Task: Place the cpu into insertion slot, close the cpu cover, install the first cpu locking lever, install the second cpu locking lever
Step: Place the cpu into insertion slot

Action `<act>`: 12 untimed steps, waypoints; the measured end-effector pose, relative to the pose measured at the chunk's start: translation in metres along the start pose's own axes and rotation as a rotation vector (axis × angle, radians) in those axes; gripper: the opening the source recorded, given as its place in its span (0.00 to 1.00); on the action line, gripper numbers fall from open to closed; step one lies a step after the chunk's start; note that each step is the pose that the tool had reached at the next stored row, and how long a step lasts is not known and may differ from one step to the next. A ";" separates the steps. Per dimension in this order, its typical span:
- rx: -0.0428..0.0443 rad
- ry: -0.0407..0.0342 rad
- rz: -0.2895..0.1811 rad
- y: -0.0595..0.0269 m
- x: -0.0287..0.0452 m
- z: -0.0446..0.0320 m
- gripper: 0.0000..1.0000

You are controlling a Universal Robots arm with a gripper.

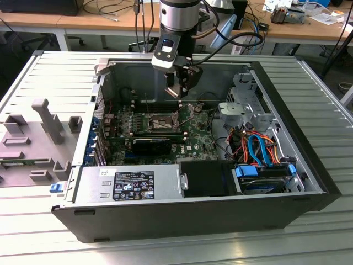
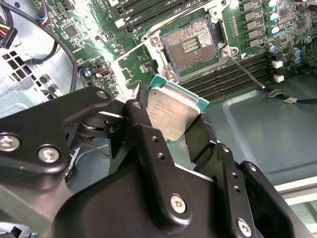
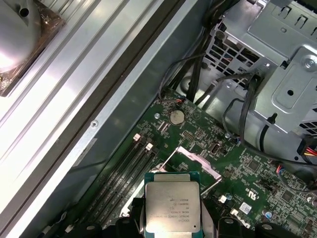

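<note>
Grey slatted metal bench (image 1: 309,83) carries an open computer case (image 1: 165,215), centre of the exterior view. A grey moulded tray (image 1: 38,138) sits at that view's left edge, partly cut off. The arm (image 1: 179,14) comes down from the top centre, its upper part cut by the frame. The pincer (image 1: 177,88) hangs in the upper middle of the case, above the green board (image 1: 193,135) and clear of it.

Pincer is clenched on the cpu (image 2: 171,109). In the second wrist view two black fingers (image 2: 146,129) press its opposite edges, with the silver top facing the camera and a green rim showing. In the first wrist view the cpu (image 3: 171,208) has its lower edge and the finger ends cut off by the frame. In the exterior view the cpu is too small to make out.

The insertion slot (image 2: 190,47) is bare, with its contact field exposed and a metal rim around it. The cpu is held apart from it, not touching the board. In the exterior view the insertion slot (image 1: 159,122) lies left of centre inside the case.

A thin locking lever (image 2: 245,72) stands free beside the slot, crossing the long memory slots (image 2: 218,82). The cpu cover (image 3: 195,161) is a silvery frame seen past the cpu in the first wrist view. It looks swung up, but the angle is hard to judge.

A power supply (image 1: 129,185) sits lower left in the case. Blue and orange cables (image 1: 259,149) at lower right hide what lies under them.
</note>
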State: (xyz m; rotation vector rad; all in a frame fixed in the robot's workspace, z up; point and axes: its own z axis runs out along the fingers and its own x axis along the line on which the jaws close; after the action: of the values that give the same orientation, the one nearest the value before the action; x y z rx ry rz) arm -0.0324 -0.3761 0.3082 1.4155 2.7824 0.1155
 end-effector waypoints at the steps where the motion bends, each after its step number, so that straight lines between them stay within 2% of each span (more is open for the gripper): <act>1: -0.0001 -0.0002 0.003 0.0000 0.0000 0.0000 0.54; 12: -0.0004 -0.0016 0.021 0.0000 0.0000 0.0000 0.54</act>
State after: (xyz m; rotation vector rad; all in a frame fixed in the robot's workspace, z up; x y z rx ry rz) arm -0.0324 -0.3761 0.3082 1.4449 2.7663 0.1152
